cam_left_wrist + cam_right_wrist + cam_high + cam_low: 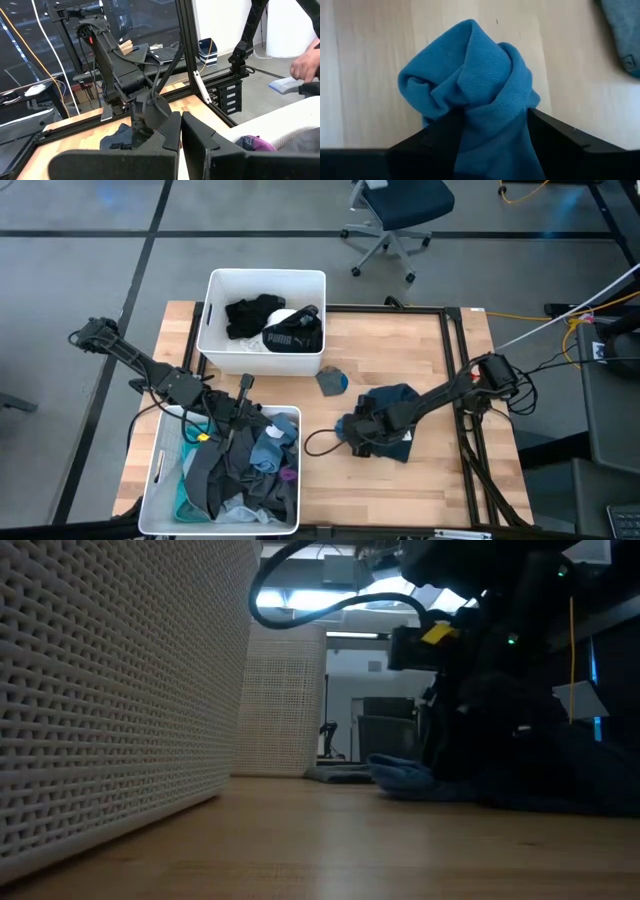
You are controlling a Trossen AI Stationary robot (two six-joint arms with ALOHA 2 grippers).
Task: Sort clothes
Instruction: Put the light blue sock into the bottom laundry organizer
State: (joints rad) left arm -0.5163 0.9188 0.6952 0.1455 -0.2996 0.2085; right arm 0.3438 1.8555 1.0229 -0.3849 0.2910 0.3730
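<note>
Blue garment [470, 95] bunched between tool fingers

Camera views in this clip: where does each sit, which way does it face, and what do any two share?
High view: overhead, looking straight down; both arms, two white bins, wooden table.
Low view: table height, level past a bin wall toward a blue garment and dark arm.
Left wrist view: over the left end effector, facing the right arm across the table.
Right wrist view: down past the open right end effector onto the blue garment.
Shared: the blue garment shows in the high and right wrist views.
</note>
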